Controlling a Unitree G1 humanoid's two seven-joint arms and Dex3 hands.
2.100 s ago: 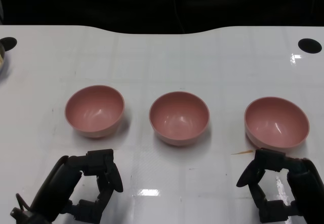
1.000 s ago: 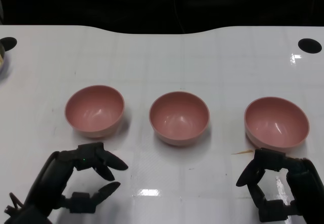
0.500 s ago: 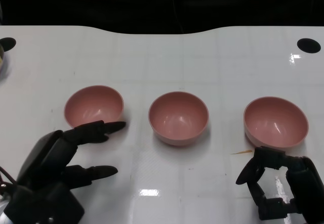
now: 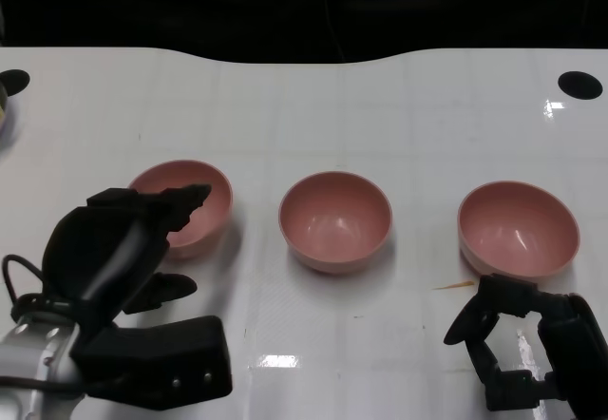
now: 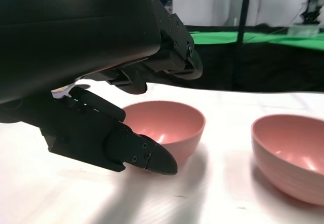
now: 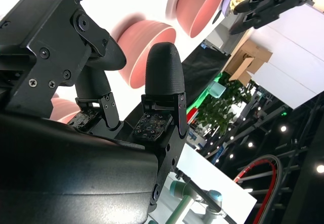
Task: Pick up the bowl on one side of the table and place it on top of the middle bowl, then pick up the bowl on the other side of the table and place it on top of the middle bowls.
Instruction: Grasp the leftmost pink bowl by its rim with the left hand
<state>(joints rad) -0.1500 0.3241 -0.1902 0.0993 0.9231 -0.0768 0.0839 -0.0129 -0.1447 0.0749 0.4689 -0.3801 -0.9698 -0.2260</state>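
Three pink bowls stand in a row on the white table (image 4: 304, 125): the left bowl (image 4: 204, 197), the middle bowl (image 4: 334, 220) and the right bowl (image 4: 519, 230). My left hand (image 4: 119, 244) is raised over the near rim of the left bowl and hides part of it. In the left wrist view its fingers (image 5: 169, 62) spread above the left bowl (image 5: 169, 127) and its thumb lies beside the near wall, holding nothing; the middle bowl (image 5: 293, 150) stands beyond. My right hand (image 4: 527, 349) rests just short of the right bowl, fingers (image 6: 163, 77) closed and empty.
Black round holes sit in the table at the far right (image 4: 581, 85) and far left (image 4: 14, 80). A metal container (image 4: 3, 116) shows at the left edge. A small orange mark (image 4: 454, 286) lies near the right bowl. The table's far edge meets darkness.
My left hand has left the table's front edge, spread its fingers and moved forward to the left bowl's near rim. The right hand and all three bowls have stayed put.
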